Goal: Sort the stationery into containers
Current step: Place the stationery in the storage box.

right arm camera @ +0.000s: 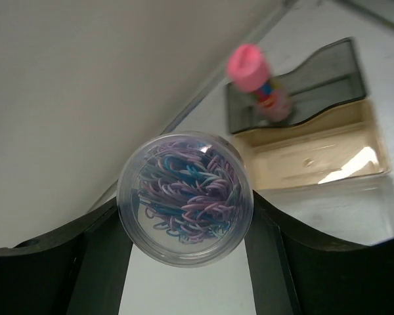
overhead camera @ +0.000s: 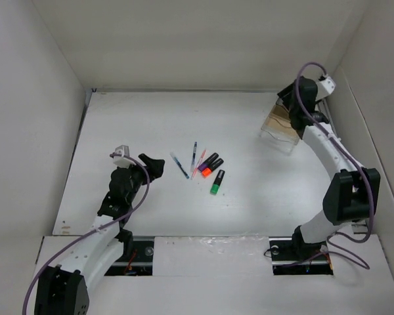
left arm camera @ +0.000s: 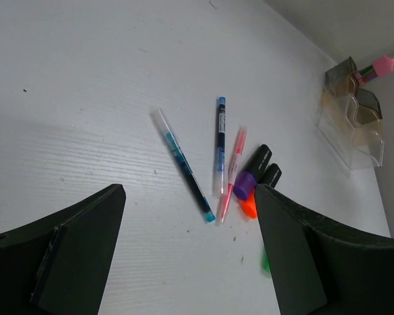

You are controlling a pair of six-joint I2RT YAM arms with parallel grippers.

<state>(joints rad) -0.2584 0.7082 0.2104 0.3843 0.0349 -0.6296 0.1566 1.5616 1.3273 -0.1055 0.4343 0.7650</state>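
Observation:
Both jaws of my right gripper (right arm camera: 184, 209) press on a round clear pot (right arm camera: 185, 177) full of purple and blue clips, held above the smoky-brown organiser (right arm camera: 328, 147). A pink-capped bottle (right arm camera: 259, 82) stands in the organiser's back compartment. My left gripper (left arm camera: 190, 256) hangs open over the table, just short of the loose stationery: a blue pen (left arm camera: 184, 165), a dark pen (left arm camera: 220, 144), a pink pen (left arm camera: 233, 172), and purple (left arm camera: 253, 174), orange (left arm camera: 249, 207) and green (overhead camera: 217, 182) tipped markers. From above, the organiser (overhead camera: 279, 128) sits at the far right, under the right gripper (overhead camera: 287, 105).
White walls close in the table on the left, the back and the right. The organiser stands close to the right wall. The pens and markers lie in a cluster mid-table, between the two arms.

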